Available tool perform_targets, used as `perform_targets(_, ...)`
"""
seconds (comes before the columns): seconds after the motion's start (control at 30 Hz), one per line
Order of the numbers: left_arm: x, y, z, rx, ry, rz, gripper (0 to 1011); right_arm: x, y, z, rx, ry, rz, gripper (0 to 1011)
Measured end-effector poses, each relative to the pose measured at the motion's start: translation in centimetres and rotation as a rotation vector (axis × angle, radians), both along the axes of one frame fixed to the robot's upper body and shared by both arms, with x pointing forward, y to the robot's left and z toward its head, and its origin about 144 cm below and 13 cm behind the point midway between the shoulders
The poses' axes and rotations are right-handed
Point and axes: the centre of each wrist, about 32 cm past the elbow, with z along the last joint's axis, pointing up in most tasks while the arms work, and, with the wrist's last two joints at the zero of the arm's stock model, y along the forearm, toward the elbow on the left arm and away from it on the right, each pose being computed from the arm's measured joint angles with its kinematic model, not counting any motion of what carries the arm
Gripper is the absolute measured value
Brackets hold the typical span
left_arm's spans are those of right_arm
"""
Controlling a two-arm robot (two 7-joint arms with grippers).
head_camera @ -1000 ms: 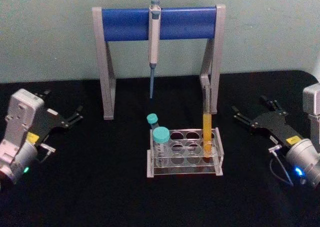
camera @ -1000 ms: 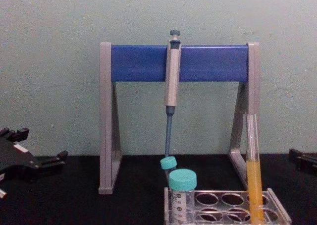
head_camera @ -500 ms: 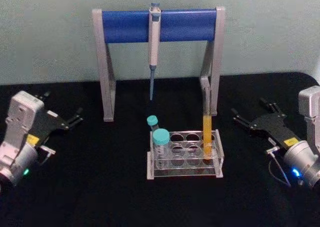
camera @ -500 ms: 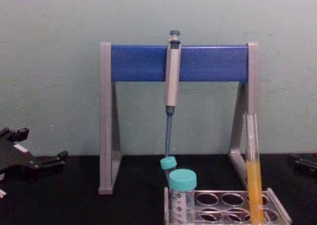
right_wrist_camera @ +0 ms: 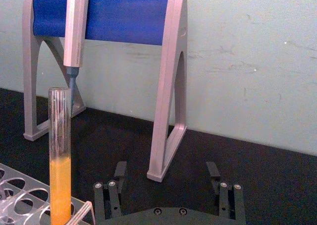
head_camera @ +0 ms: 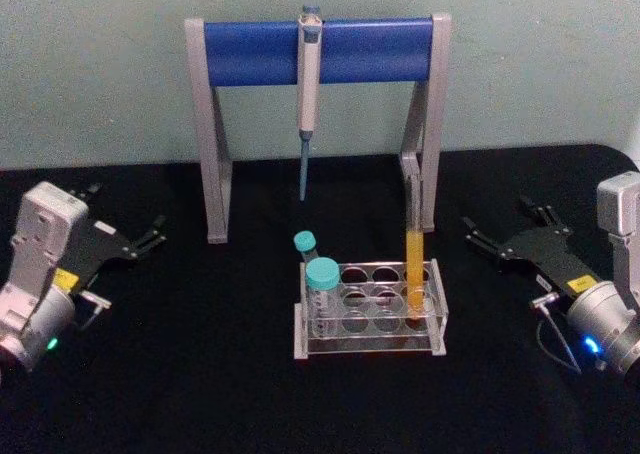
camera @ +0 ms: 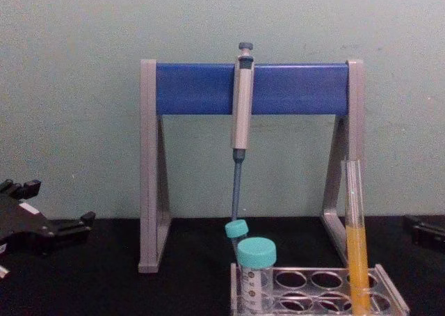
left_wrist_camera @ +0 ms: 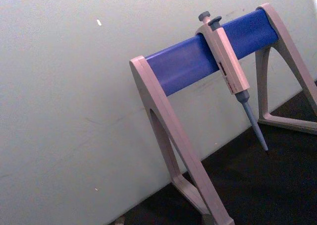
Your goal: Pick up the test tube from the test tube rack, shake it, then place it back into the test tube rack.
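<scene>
Test tube [head_camera: 414,249] standing upright in a right-hand hole of the test tube rack [head_camera: 369,309], near the middle of the black desk [head_camera: 200,374]. The tube is slim, clear glass, uncapped; orange-yellow liquid fills its lower half. The rack is low, clear plastic, its top plate pierced by rows of round holes; in the chest view its lower part is cut off by the frame edge. Two clear vials with teal screw caps, a larger one [head_camera: 322,294] and a smaller one [head_camera: 305,244] behind it, occupy the rack's left end. Behind the rack stands a pipette stand [head_camera: 318,49] with grey legs and a blue crossbar, from which a grey pipette [head_camera: 308,74] hangs tip down.

Left gripper [head_camera: 157,231] rests at the desk's left side, well apart from the rack; its black jaws stand apart and hold nothing. Right gripper [head_camera: 505,232] rests at the right side, jaws spread wide and empty, pointing toward the stand's right leg. In the right wrist view the fingers [right_wrist_camera: 113,197] are partly cut off below.
</scene>
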Motion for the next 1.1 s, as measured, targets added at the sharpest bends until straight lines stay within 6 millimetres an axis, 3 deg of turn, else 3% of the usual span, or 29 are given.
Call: perform_targets(1.1,0.0,0.0,0.0,0.0,0.0,0.0,1001,0.0,0.02,0.02,0.001,0.0,-0.001,1000)
